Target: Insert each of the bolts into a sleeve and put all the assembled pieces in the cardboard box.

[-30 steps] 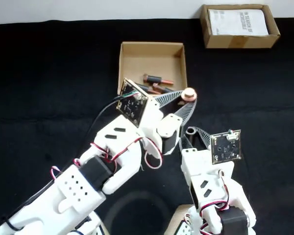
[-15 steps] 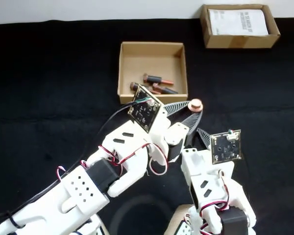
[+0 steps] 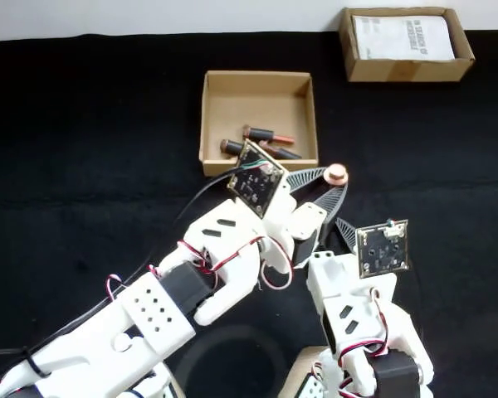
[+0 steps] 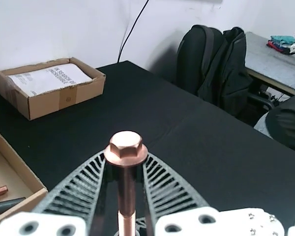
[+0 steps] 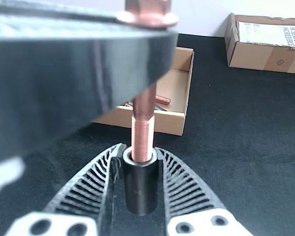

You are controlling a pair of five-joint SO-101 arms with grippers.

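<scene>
My left gripper (image 4: 125,164) is shut on a copper bolt (image 4: 126,167) that stands upright, hex head (image 3: 337,174) up. The bolt's threaded end (image 5: 141,137) sits in the mouth of a black sleeve (image 5: 140,184), which my right gripper (image 5: 140,189) is shut on, directly under the left one (image 3: 322,184). The open cardboard box (image 3: 217,99) lies just beyond both grippers and holds several assembled bolt-and-sleeve pieces (image 3: 261,143) along its near wall.
A second cardboard box (image 3: 407,43) with a printed sheet inside stands at the table's far right corner. The black cloth (image 3: 91,149) covers the table on both sides. A chair with a dark backpack (image 4: 221,59) stands beyond the table edge.
The left arm has carried the bolt to the right and nearer, from over the box's near right corner to above the sleeve in the right gripper. The right arm has held still.
</scene>
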